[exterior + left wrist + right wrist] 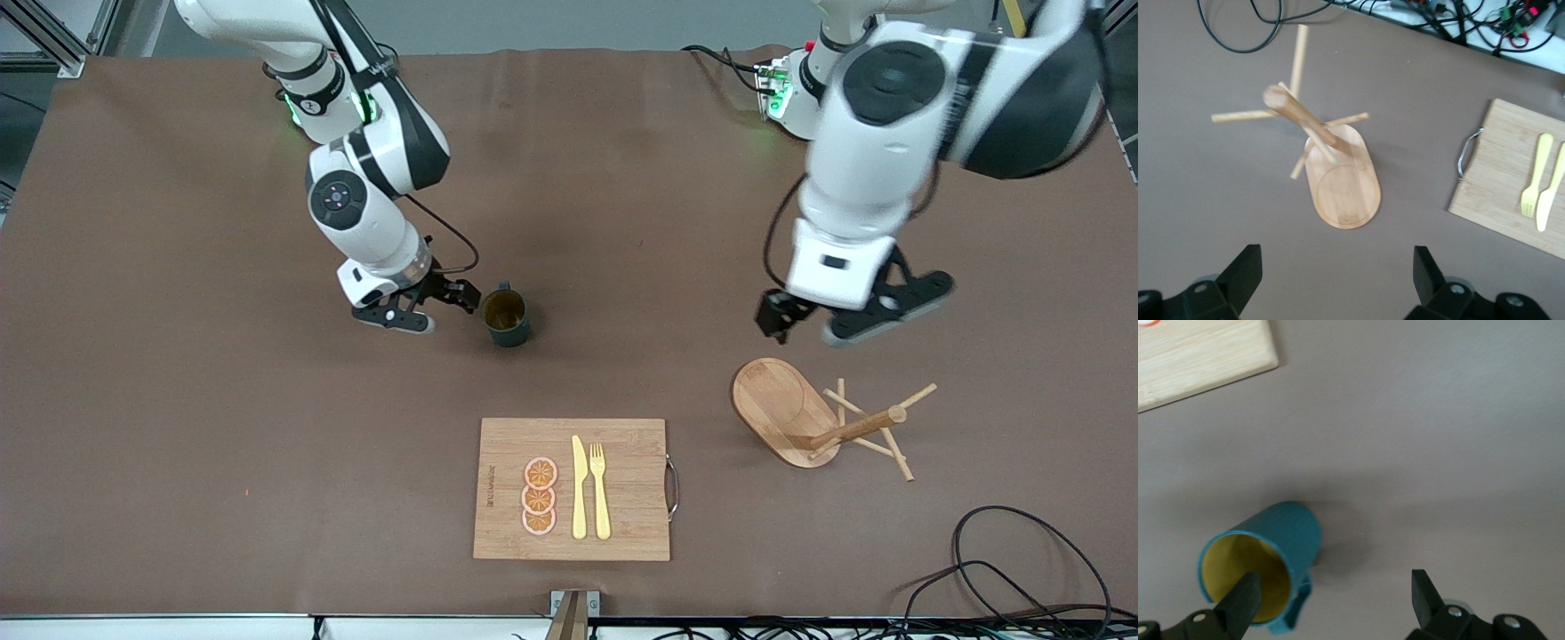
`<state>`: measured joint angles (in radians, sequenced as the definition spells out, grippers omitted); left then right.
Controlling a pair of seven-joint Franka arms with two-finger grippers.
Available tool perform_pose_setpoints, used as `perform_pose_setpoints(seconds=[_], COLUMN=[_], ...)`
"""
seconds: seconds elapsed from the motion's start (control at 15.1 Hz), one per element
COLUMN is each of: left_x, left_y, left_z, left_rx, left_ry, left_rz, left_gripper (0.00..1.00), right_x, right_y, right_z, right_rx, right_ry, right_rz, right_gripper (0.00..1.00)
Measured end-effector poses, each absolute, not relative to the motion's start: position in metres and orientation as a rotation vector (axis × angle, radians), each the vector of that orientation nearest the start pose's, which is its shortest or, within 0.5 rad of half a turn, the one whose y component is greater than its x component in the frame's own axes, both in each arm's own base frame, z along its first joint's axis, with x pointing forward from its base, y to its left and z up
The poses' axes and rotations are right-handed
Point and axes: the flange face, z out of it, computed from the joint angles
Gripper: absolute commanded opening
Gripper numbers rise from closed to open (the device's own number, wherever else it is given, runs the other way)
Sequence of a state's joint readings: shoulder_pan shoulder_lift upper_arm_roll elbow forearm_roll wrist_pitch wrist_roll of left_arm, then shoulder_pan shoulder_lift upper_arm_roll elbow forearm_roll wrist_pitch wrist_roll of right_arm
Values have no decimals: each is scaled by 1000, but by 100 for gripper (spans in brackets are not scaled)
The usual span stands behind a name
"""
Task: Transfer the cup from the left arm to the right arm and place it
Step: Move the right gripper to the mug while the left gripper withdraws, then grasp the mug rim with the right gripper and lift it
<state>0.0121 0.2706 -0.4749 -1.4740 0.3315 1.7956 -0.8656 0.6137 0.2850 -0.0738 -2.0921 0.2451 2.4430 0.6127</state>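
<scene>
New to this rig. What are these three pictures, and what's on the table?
Two white robot arms work at a brown table. One picture looks down from a high camera facing them; the other two come from cameras on each arm's wrist.

The right end effector is open beside the cup, which stands upright on the table; nothing is held. The left end effector is open over the table near the wooden peg stand.

Nearer the front camera lies a cutting board with orange slices, a knife and a fork.
</scene>
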Motion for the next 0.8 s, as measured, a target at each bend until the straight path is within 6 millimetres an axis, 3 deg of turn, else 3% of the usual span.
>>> perform_pose_setpoints(seconds=[0.33,0.46,0.6,0.66,0.8], left_x=[628,623,614,608,599], left_y=[-130,-109,-106,-105,-97], left_z=[562,573,587,595,610], left_rx=[-3010,-2996,-2980,-2971,-2974], left_ry=[-314,-216,-147,-123,-68], left_rz=[-241,-204,-176,-170,-165], left_gripper=[100,100,100,100,100], right_x=[491,485,478,476,475], right_y=[331,342,355,358,358], right_z=[268,259,246,240,231], right_rx=[-2962,-2964,-2964,-2966,-2972], right_ry=[339,316,297,294,295], right_rz=[23,9,-16,-21,-21], right_gripper=[100,100,94,83,50])
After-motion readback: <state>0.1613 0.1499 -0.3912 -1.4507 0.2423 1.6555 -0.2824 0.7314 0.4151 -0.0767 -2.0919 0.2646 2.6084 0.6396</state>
